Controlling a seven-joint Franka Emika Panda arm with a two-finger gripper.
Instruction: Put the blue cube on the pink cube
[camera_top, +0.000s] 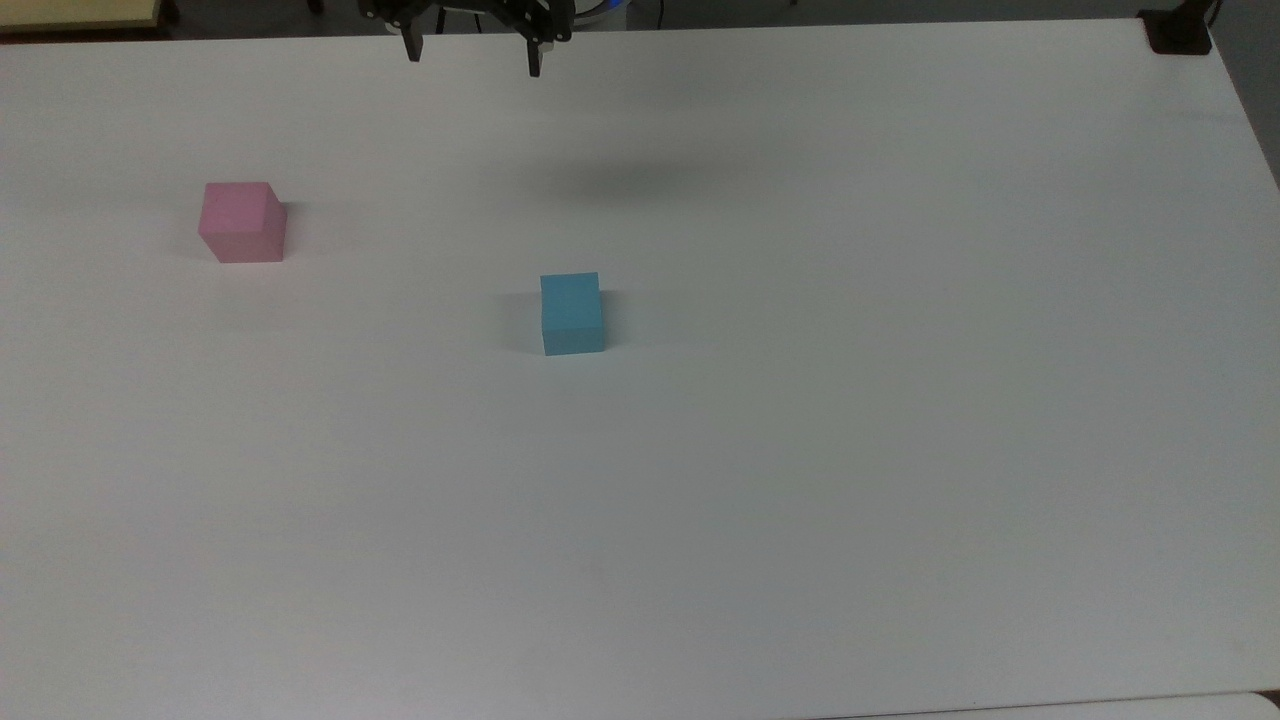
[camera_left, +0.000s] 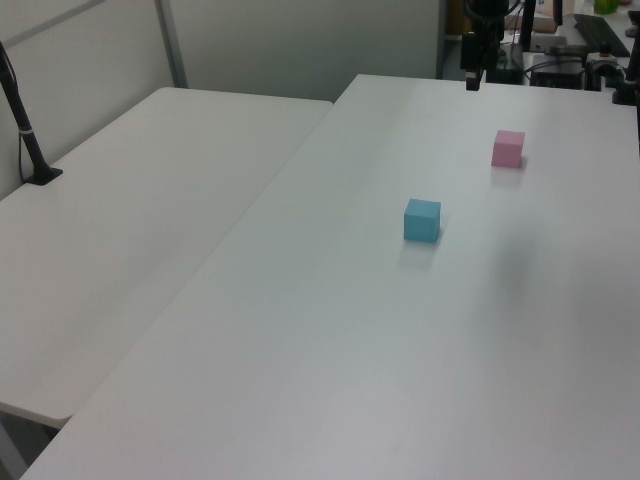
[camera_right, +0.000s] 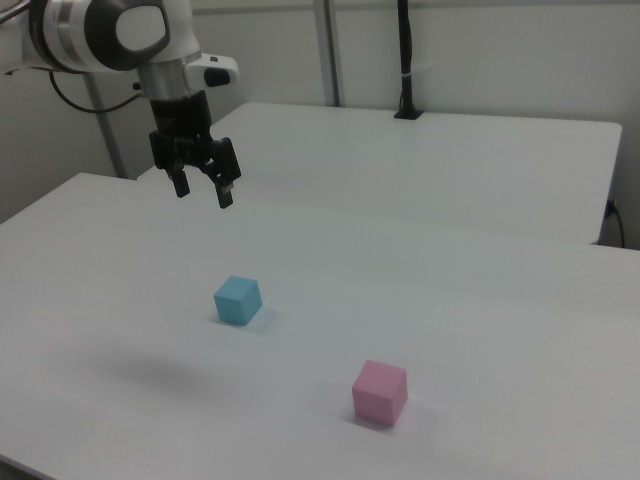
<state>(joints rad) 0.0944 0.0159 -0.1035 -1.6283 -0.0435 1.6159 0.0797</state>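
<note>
The blue cube (camera_top: 572, 312) (camera_left: 422, 219) (camera_right: 238, 299) rests on the white table near its middle. The pink cube (camera_top: 242, 221) (camera_left: 508, 148) (camera_right: 380, 392) sits apart from it, toward the top view's left. My gripper (camera_top: 472, 60) (camera_right: 203, 192) hangs high above the table with its two black fingers spread open and nothing between them. In the right view it hovers well above and behind the blue cube. In the left view one finger (camera_left: 472, 72) shows near the table's far edge.
A second white table (camera_left: 130, 220) (camera_right: 430, 160) adjoins this one. A black pole (camera_left: 22, 125) (camera_right: 405, 60) stands on its far side. A black mount (camera_top: 1178, 30) sits at the top view's upper right corner. A soft shadow (camera_top: 620, 180) lies behind the blue cube.
</note>
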